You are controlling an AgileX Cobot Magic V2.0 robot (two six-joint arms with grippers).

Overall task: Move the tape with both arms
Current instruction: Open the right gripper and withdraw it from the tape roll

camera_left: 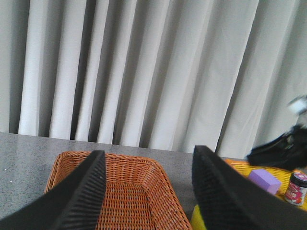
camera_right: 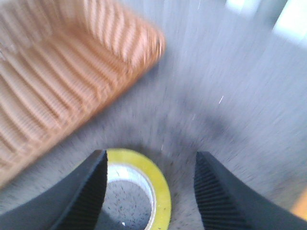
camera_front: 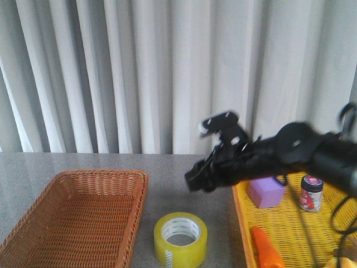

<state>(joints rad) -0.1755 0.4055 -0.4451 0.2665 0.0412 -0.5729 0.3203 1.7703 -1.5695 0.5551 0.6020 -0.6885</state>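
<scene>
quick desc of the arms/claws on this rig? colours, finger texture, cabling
Right arm: black, bulky rounded housings, black cables looping near its base, a small white-and-black part on top. Right claw and left claw: both have two broad black fingers with fine ribbed inner pads. No markings legible. The left arm itself is out of view.

We note the front camera faces the curtain across the table; both wrist cameras share the brown basket (camera_front: 75, 220), the right's closer, looking down.
</scene>
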